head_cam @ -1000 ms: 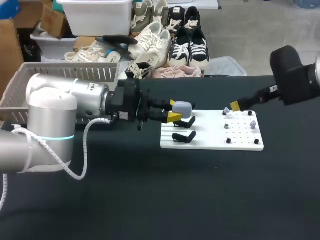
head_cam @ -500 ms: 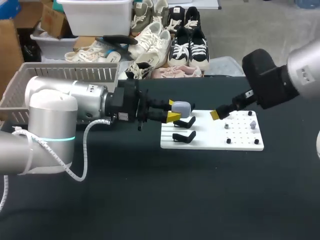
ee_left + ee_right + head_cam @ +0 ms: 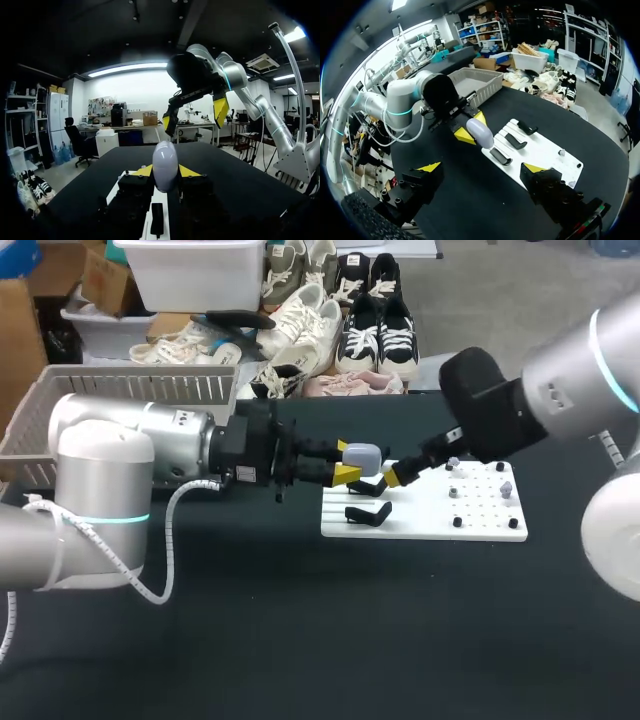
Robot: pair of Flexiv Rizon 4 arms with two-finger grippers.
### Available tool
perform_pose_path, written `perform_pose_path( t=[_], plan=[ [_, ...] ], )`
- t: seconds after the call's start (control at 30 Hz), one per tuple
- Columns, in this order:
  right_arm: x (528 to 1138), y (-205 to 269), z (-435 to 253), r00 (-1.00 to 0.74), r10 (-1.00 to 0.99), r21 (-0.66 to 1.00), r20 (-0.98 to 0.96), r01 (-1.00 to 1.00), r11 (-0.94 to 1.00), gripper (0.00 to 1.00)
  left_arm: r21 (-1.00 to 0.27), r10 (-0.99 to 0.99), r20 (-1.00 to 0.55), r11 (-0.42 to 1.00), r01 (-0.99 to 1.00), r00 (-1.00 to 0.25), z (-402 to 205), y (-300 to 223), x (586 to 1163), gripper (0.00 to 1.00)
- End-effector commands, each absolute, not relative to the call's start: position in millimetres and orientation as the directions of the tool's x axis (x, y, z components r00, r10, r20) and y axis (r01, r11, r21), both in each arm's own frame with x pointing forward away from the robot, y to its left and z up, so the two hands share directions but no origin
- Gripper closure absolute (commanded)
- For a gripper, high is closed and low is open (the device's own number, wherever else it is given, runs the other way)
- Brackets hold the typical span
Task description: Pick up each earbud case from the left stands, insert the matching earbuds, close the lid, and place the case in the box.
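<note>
Right gripper [image 3: 394, 476] now nearer earbud case [image 3: 362, 454]

earbuds [image 3: 506, 489] tiny (details unclear), basket [image 3: 130, 386] partly hidden

A black table [image 3: 300, 640] carries a white stand board [image 3: 420, 512] and, at its far-left corner, a grey basket [image 3: 60, 405]

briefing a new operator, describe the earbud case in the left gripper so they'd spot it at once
Find the white board on the black table. At its left end, over the black stands, is the left gripper. The earbud case is the pale grey-lilac, egg-shaped pod pinched between its yellow tips, unlike the dark angular stands below.
</note>
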State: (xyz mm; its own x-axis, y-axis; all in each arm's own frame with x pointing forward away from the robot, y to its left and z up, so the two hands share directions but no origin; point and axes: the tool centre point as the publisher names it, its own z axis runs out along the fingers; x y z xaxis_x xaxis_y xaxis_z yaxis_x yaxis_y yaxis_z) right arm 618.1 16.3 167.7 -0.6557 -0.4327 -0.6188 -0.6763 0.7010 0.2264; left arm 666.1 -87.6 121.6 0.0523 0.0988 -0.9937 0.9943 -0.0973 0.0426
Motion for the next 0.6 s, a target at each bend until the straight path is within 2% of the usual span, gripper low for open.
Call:
perform_pose_path(
  t=[0.03,0.6],
  plan=[
    [633.9,31.1,160.6,-0.664,-0.439,0.238,-0.605,-0.677,0.696,0.0,0.045,0.099,-0.994,-0.09,0.995,0.054,121.5,-88.0,664.2,1.0],
    [655.9,47.6,149.2,-0.683,-0.432,0.225,-0.589,-0.652,0.724,0.0,0.045,0.099,-0.994,-0.09,0.995,0.054,121.5,-88.0,664.2,1.0]
  ],
)
